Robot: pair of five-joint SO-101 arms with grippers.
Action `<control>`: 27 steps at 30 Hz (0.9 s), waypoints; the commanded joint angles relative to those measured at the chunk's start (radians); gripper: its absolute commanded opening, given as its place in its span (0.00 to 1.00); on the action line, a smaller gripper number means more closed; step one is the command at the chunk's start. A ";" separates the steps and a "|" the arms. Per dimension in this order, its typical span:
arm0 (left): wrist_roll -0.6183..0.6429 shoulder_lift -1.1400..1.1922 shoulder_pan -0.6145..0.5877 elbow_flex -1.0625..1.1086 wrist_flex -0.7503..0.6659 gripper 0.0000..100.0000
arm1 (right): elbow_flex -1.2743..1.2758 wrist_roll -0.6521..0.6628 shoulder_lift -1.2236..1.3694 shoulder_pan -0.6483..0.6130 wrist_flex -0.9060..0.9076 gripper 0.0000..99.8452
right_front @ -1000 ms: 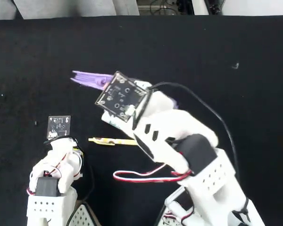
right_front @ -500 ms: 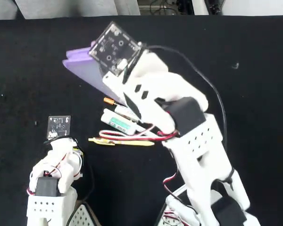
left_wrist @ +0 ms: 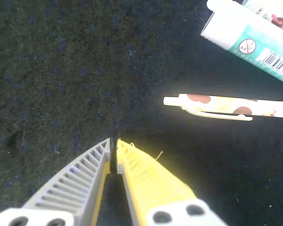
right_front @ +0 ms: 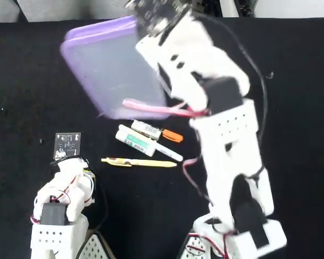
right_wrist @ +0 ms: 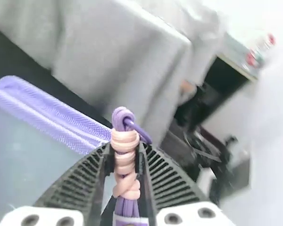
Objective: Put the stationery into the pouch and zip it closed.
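Note:
The right arm holds a purple, translucent pouch (right_front: 112, 69) lifted off the table at the back. My right gripper (right_wrist: 125, 155) is shut on the pouch's pull cord (right_wrist: 123, 155), a pink and purple knotted loop; the pouch's purple edge (right_wrist: 42, 115) hangs beside it. Under the pouch lie three stationery items on the black table: an orange-capped marker (right_front: 156, 131), a white glue stick with a green label (right_front: 141, 143) and a yellow pen (right_front: 137, 162). My left gripper (left_wrist: 114, 144) is shut, empty, low over the cloth just short of the yellow pen (left_wrist: 226, 106) and the glue stick (left_wrist: 254, 42).
The left arm (right_front: 62, 199) sits folded at the front left. The right arm (right_front: 221, 129) stands tall through the middle right, with red cables (right_front: 162, 109) looped near the stationery. Bare black cloth (right_front: 291, 108) stretches to the right and far left.
The right arm has swung up and back, lifting the held pouch higher so it hangs broadside; the marker and glue stick it covered are now exposed. The left arm has kept still.

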 commanded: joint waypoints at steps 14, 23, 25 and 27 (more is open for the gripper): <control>0.008 0.000 0.010 0.022 -0.018 0.03 | -0.116 0.264 0.022 0.172 0.315 0.01; 0.008 0.000 0.010 0.022 -0.018 0.03 | -0.295 0.511 0.024 0.115 0.675 0.01; 0.008 0.000 0.010 0.022 -0.018 0.03 | -0.337 0.526 0.024 0.074 0.729 0.01; 0.008 0.000 0.010 0.022 -0.018 0.03 | -0.367 0.526 0.024 0.032 0.766 0.01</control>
